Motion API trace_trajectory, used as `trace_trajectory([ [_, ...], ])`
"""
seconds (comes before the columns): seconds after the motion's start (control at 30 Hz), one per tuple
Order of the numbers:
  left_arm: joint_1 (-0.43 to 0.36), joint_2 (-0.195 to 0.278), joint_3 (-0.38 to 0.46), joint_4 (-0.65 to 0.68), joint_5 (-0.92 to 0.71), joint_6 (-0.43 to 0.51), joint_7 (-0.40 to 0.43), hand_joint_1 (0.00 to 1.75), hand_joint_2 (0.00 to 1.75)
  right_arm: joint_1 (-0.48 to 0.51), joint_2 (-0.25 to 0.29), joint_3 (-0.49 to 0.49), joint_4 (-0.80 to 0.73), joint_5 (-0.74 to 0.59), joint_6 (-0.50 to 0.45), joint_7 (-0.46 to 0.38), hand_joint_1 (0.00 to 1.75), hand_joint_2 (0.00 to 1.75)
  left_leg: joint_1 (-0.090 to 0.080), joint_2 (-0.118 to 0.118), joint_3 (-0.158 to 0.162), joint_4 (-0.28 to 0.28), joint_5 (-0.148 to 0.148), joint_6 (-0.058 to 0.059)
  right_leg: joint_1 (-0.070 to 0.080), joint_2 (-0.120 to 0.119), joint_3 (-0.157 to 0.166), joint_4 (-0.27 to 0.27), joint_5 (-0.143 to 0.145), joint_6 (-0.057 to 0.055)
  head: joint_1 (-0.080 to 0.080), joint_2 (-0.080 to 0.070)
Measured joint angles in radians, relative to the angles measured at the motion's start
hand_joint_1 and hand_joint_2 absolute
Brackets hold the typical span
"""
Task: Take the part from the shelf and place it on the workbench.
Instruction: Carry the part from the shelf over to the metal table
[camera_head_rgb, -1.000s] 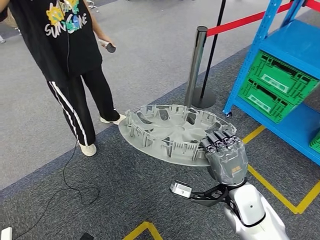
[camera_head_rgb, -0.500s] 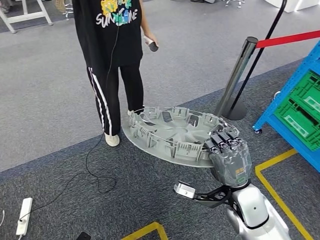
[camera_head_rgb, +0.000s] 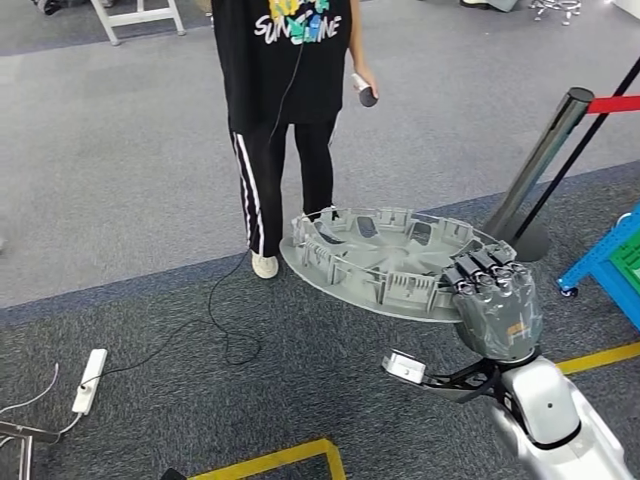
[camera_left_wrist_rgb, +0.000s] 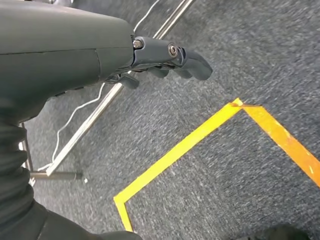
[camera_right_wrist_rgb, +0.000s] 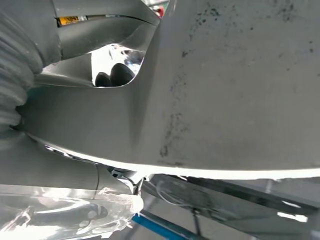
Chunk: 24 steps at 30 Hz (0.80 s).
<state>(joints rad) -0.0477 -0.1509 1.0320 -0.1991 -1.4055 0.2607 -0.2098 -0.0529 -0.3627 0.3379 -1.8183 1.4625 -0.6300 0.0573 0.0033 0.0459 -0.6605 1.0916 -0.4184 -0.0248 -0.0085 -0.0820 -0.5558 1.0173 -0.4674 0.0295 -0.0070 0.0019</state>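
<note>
Carrying step, judged: big grey round part (camera_head_rgb: 385, 262) off the shelf (camera_head_rgb: 607, 265), gripped at its near rim by right hand (camera_head_rgb: 494, 305), dark fingers (camera_head_rgb: 475, 272) curled over the rim edge and pressed together, disc sticking out flat above the carpet toward a person (camera_head_rgb: 290, 100). Left hand (camera_left_wrist_rgb: 166, 55) hanging low over yellow floor tape (camera_left_wrist_rgb: 211, 135), fingers loosely bent, holding nothing. Workbench not visible, so probably a turn and walk left to do. Doing it well: keep wrist level so the one-sided load does not tip, hold the grip firm, turn slowly, keep disc clear of the person, the barrier post (camera_head_rgb: 540, 165) and the floor cable (camera_head_rgb: 219, 330).
</note>
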Motion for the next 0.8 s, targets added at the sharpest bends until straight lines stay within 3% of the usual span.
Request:
trace_trajectory([
  [0.07,-0.003,0.000,0.000,0.000,0.001,-0.002,0.000,0.00,1.75,-0.001,-0.016,-0.010,-0.011,-0.007,0.006,0.000,1.75,1.75,-0.007,0.033,0.039,-0.075,0.013,0.011,0.007,-0.020,0.002,0.002,-0.005,0.011,0.001,0.000],
  [0.13,-0.003,0.001,0.001,0.000,0.002,-0.005,0.000,0.00,1.75,-0.001,-0.031,-0.020,-0.022,-0.023,0.017,0.000,1.75,1.75,-0.010,0.012,0.037,-0.082,0.012,0.025,0.006,-0.040,0.007,-0.001,-0.008,0.022,0.003,0.000],
  [0.17,-0.002,0.001,0.001,0.000,0.003,-0.006,0.000,0.00,1.75,-0.001,-0.038,-0.025,-0.028,-0.032,0.022,-0.001,1.75,1.75,-0.010,-0.001,0.037,-0.084,0.014,0.032,0.003,-0.031,0.007,0.003,-0.015,0.027,0.004,0.000],
  [0.23,-0.001,0.003,0.001,0.000,0.003,-0.007,0.001,0.00,1.75,0.002,-0.055,-0.038,-0.039,-0.045,0.029,-0.003,1.75,1.75,-0.005,-0.026,0.038,-0.088,0.017,0.047,-0.003,0.022,-0.018,0.062,-0.053,0.035,0.008,0.000],
  [0.27,-0.002,0.004,0.001,0.000,0.003,-0.008,0.001,0.00,1.75,0.004,-0.063,-0.045,-0.043,-0.049,0.032,-0.004,1.75,1.75,-0.004,-0.039,0.038,-0.088,0.018,0.051,-0.004,0.054,-0.048,0.123,-0.084,0.036,0.011,0.000],
  [0.3,-0.003,0.005,0.001,0.000,0.003,-0.009,0.001,0.00,1.75,0.006,-0.070,-0.052,-0.045,-0.053,0.034,-0.005,1.75,1.75,-0.005,-0.052,0.038,-0.088,0.018,0.054,-0.004,0.071,-0.083,0.195,-0.115,0.036,0.013,0.000],
  [0.33,-0.004,0.006,0.001,0.000,0.003,-0.012,0.002,0.00,1.75,0.008,-0.077,-0.059,-0.047,-0.057,0.038,-0.006,1.75,1.75,-0.005,-0.066,0.038,-0.088,0.018,0.055,-0.003,0.078,-0.117,0.259,-0.137,0.036,0.014,0.000],
  [0.37,-0.004,0.006,0.001,0.000,0.003,-0.014,0.002,0.00,1.75,0.011,-0.084,-0.066,-0.050,-0.061,0.043,-0.007,1.75,1.75,-0.006,-0.081,0.038,-0.087,0.018,0.056,-0.003,0.080,-0.138,0.294,-0.142,0.037,0.014,0.000],
  [0.4,-0.003,0.006,0.001,0.000,0.003,-0.016,0.002,0.00,1.75,0.015,-0.092,-0.074,-0.053,-0.066,0.050,-0.008,1.75,1.75,-0.005,-0.097,0.039,-0.087,0.018,0.056,-0.003,0.082,-0.141,0.288,-0.124,0.036,0.014,0.000],
  [0.43,-0.003,0.006,0.001,0.000,0.003,-0.018,0.002,0.00,1.75,0.019,-0.102,-0.083,-0.058,-0.071,0.057,-0.010,1.75,1.75,-0.004,-0.113,0.039,-0.086,0.019,0.055,-0.005,0.087,-0.124,0.242,-0.090,0.036,0.014,0.000],
  [0.5,-0.003,0.006,0.001,0.000,0.003,-0.020,0.003,0.00,1.75,0.022,-0.125,-0.103,-0.070,-0.084,0.071,-0.015,1.75,1.75,-0.004,-0.143,0.038,-0.081,0.019,0.050,-0.013,0.124,-0.061,0.099,-0.022,0.039,0.014,0.000],
  [0.57,-0.003,0.007,0.001,0.000,0.003,-0.021,0.004,0.00,1.75,0.023,-0.147,-0.128,-0.082,-0.099,0.083,-0.019,1.75,1.75,-0.003,-0.168,0.030,-0.077,0.023,0.039,-0.018,0.155,-0.021,0.022,-0.002,0.039,0.013,0.000],
  [0.63,0.002,0.008,0.002,0.000,0.003,-0.023,0.005,0.00,1.75,0.023,-0.165,-0.150,-0.094,-0.110,0.094,-0.021,1.75,1.75,0.000,-0.189,0.022,-0.079,0.030,0.026,-0.015,0.146,-0.015,0.017,-0.004,0.031,0.012,0.000],
  [0.67,0.005,0.008,0.002,0.000,0.003,-0.023,0.006,0.00,1.75,0.023,-0.173,-0.159,-0.098,-0.114,0.098,-0.022,1.75,1.75,0.000,-0.183,0.019,-0.078,0.030,0.021,-0.014,0.135,-0.014,0.016,-0.002,0.025,0.013,0.000],
  [0.73,0.007,0.008,0.002,0.000,0.003,-0.024,0.007,0.00,1.75,0.024,-0.187,-0.175,-0.108,-0.122,0.104,-0.023,1.75,1.75,-0.003,-0.129,-0.003,-0.034,0.000,0.013,-0.013,0.110,-0.012,0.010,0.002,0.011,0.009,0.000],
  [0.8,0.003,0.006,0.002,0.000,0.003,-0.024,0.007,0.00,1.75,0.026,-0.198,-0.189,-0.117,-0.128,0.106,-0.024,1.75,1.75,-0.005,-0.070,-0.061,0.087,-0.065,0.007,-0.009,0.083,-0.012,0.009,0.002,0.003,0.005,0.000],
])
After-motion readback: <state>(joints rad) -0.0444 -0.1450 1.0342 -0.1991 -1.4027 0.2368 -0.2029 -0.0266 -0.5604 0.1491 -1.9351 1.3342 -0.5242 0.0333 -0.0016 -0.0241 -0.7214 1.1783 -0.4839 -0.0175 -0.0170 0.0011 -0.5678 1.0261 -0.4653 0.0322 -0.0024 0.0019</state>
